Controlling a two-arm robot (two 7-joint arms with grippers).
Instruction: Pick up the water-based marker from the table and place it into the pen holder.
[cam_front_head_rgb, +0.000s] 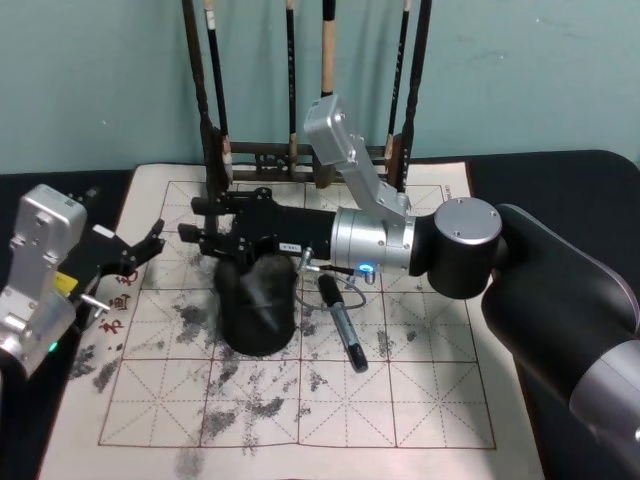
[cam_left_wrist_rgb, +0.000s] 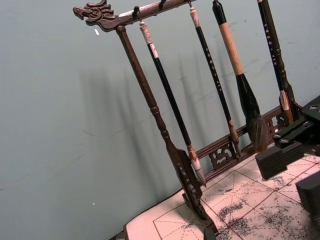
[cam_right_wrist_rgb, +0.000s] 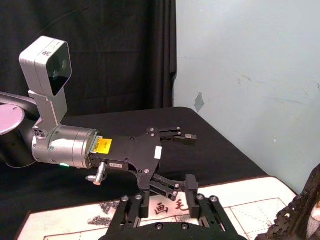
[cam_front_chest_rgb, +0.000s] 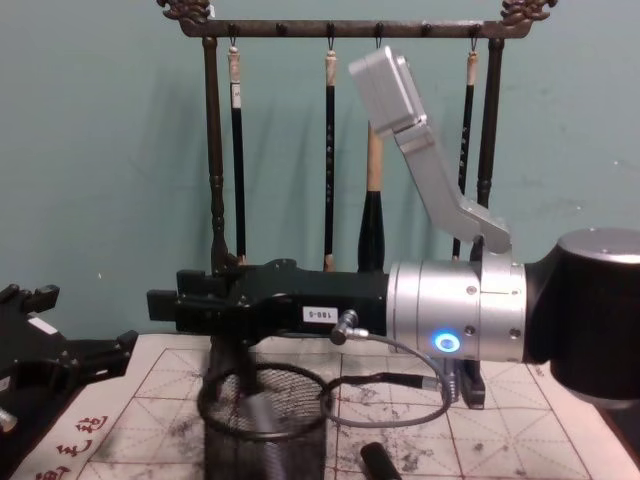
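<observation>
Right gripper (cam_front_head_rgb: 192, 220) hangs above black wire-mesh cylindrical pen holder (cam_front_head_rgb: 250, 335) at frame centre, jaws apart, gripping nothing. Blurred grey shape (cam_front_head_rgb: 268, 283) inside holder; cannot tell what. Dark slim marker (cam_front_head_rgb: 341, 322) lies on ink-stained gridded paper (cam_front_head_rgb: 420, 400), just right of holder. Left gripper (cam_front_head_rgb: 140, 250) at left edge, spread wide, empty.

**Arm and gripper build, both sides**

Right arm (cam_front_head_rgb: 560, 290): matte black shell, round black joint with a grey cap, brushed silver wrist cylinder with a blue light. Boxy silver-grey camera (cam_front_head_rgb: 335, 130) on an angled bracket. Thin grey cable (cam_front_chest_rgb: 385, 420) looped beneath. Right gripper (cam_front_head_rgb: 192, 220): black, with bolted plates and a small white label. Left gripper (cam_right_wrist_rgb: 189, 160): black, screw-studded linkages, yellow sticker (cam_right_wrist_rgb: 104, 145), silver wrist with a green light.
</observation>
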